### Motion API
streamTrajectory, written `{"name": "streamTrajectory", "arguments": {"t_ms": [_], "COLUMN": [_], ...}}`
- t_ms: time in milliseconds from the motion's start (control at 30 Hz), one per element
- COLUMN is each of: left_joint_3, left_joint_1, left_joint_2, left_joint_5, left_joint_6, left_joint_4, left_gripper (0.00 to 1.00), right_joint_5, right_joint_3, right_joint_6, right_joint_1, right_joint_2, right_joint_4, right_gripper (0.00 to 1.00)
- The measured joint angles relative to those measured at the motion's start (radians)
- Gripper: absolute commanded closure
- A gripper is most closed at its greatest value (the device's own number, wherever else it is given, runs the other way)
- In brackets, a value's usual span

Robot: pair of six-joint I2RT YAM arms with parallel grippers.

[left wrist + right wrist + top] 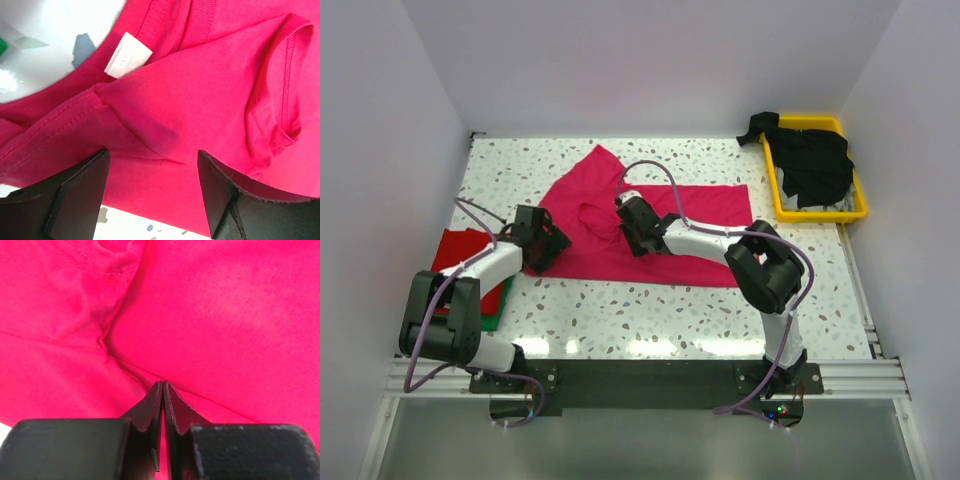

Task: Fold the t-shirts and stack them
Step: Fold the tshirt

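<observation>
A magenta-pink t-shirt point(695, 235) lies spread across the middle of the table, one corner pointing to the back. My right gripper point(625, 215) rests on its middle. In the right wrist view that gripper point(163, 384) is shut, with creases of the pink cloth point(225, 315) running into its tips. My left gripper point(555, 245) stands open at the shirt's left edge. In the left wrist view, this gripper point(151, 152) straddles the pink cloth point(200, 85) near its white neck tag point(127, 55). A folded red t-shirt point(455, 250) lies in a green tray point(500, 305) at the left.
A yellow tray point(820, 214) at the back right holds black t-shirts point(815, 165), one hanging over its left rim. White walls close in the table on the left, back and right. Speckled tabletop point(650, 320) shows in front of the pink shirt.
</observation>
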Motion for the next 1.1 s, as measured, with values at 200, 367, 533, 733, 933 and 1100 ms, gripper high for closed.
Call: {"name": "streamTrajectory", "arguments": {"t_ms": [200, 367, 533, 733, 933, 1100], "left_joint_3": [-0.005, -0.036, -0.058, -0.034, 0.203, 0.524], "left_joint_1": [0.000, 0.000, 0.000, 0.000, 0.000, 0.006], "left_joint_2": [-0.016, -0.065, -0.106, -0.140, -0.123, 0.033], "left_joint_5": [-0.030, -0.074, -0.108, -0.121, -0.128, -0.154], "left_joint_6": [-0.002, -0.002, -0.008, -0.003, 0.020, 0.077], "left_joint_4": [-0.029, -0.064, -0.104, -0.158, -0.193, -0.161], "left_gripper": [0.24, 0.23, 0.23, 0.23, 0.23, 0.24], "right_joint_5": [0.007, 0.008, -0.003, -0.029, -0.089, -0.146], "right_joint_3": [0.000, -0.028, -0.090, -0.146, -0.136, -0.082], "right_joint_6": [0.005, 0.021, 0.067, 0.146, 0.212, 0.249], "right_joint_1": [0.000, -0.014, -0.087, -0.235, -0.336, -0.407], "right_joint_2": [-0.001, -0.040, -0.124, -0.215, -0.225, -0.225], "right_joint_4": [-0.001, 0.002, 0.008, 0.026, 0.042, 0.059], "right_gripper": [0.73, 0.56, 0.53, 0.50, 0.50, 0.49]}}
